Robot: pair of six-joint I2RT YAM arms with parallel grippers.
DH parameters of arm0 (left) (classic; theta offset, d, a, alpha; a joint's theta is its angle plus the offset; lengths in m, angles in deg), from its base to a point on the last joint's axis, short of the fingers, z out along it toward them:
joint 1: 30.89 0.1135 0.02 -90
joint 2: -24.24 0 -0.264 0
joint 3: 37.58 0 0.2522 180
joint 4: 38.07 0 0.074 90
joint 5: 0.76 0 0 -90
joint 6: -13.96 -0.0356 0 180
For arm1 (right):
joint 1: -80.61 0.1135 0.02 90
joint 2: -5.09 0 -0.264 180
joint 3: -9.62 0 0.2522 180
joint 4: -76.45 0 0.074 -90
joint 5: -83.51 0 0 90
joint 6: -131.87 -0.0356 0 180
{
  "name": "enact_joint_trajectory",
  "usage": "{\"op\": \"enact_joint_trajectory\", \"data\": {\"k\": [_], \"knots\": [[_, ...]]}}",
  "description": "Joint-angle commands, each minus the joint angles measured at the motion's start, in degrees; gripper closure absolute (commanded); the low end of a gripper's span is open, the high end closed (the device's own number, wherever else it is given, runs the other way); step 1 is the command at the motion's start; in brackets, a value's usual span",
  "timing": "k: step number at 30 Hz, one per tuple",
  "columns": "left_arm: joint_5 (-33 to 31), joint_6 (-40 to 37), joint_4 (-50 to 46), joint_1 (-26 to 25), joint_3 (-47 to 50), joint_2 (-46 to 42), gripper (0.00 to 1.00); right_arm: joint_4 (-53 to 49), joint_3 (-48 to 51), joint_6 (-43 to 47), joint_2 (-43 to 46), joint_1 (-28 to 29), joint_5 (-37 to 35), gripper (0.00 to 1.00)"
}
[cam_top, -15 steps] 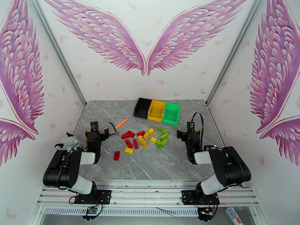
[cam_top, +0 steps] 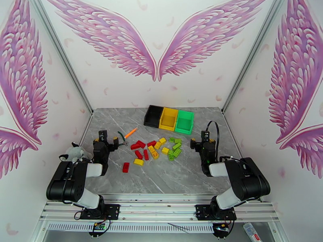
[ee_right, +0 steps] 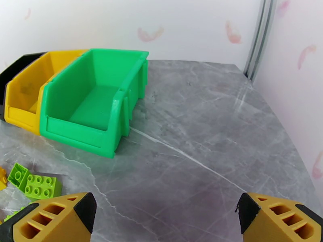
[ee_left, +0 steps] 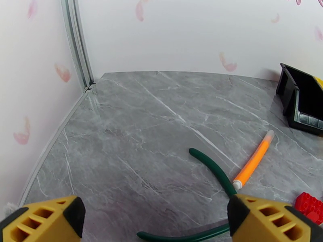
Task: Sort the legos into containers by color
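The left end effector (ee_left: 151,214) and right end effector (ee_right: 165,214) stand released, empty. The legos (cam_top: 155,149) look light, rigid, slick; best pinched across flat side walls.

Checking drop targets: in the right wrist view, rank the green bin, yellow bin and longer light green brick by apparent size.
1. Green open-top plastic bin.
2. Yellow open-top plastic bin; farther and partly hidden, so they may really match.
3. Longer light green studded plastic brick.
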Motion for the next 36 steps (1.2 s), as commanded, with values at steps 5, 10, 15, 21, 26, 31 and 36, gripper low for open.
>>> {"op": "enact_joint_trajectory", "data": {"k": [5,10,15,21,26,31,36], "knots": [[2.26,-0.01,-1.55,0.94,-1.51,0.17,0.01,0.22,-0.72,-0.43,0.7,-0.02,0.88,0.01],[2.49,0.1,-1.63,1.04,-1.48,0.13,0.01,0.22,-0.73,-0.44,0.73,0.04,0.89,0.01],[2.55,0.08,-1.62,1.11,-1.59,0.18,0.01,0.35,-0.68,-0.47,0.8,-0.05,0.86,0.01],[2.36,-0.03,-1.72,0.93,-1.55,0.19,0.01,0.31,-0.66,-0.35,0.77,-0.08,0.88,0.01],[2.27,-0.08,-1.77,0.93,-1.56,0.17,0.01,0.37,-0.63,-0.29,0.79,-0.06,0.83,0.01],[-5.49,2.06,-5.77,0.52,-2.0,-4.36,0.01,2.27,1.6,0.46,4.49,0.52,0.21,0.01],[-16.13,2.14,-12.94,-3.32,-1.02,-16.48,0.01,-13.1,-2.93,1.58,15.77,7.12,-17.27,0.01]]}}
